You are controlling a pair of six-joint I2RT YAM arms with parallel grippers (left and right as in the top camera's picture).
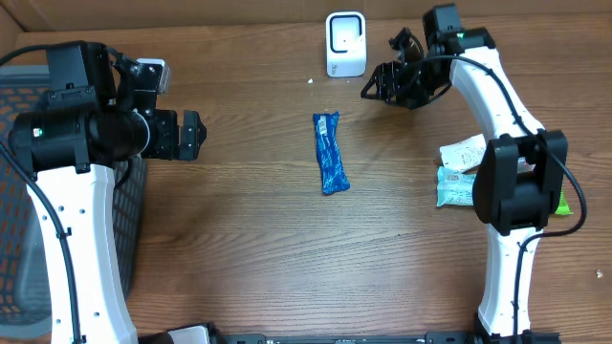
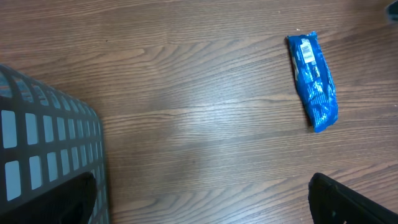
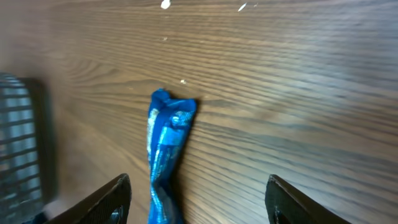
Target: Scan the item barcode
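Observation:
The item is a blue packet (image 1: 330, 153) lying flat mid-table, long axis running front to back, with a white barcode label (image 2: 306, 50) near its far end. A white scanner (image 1: 345, 43) stands at the back edge. My right gripper (image 1: 380, 84) hovers just right of the scanner, open and holding nothing. In the right wrist view the packet (image 3: 166, 146) lies on the wood below, showing between the spread fingers of the gripper (image 3: 199, 196). My left gripper (image 1: 196, 134) is open at the left, well clear of the packet (image 2: 314, 81), with only bare table under it (image 2: 202, 199).
A grey mesh basket (image 1: 19, 191) sits at the table's left edge, under the left arm, its corner (image 2: 43, 149) in the left wrist view. Several other packets (image 1: 459, 172) lie at the right under the right arm's elbow.

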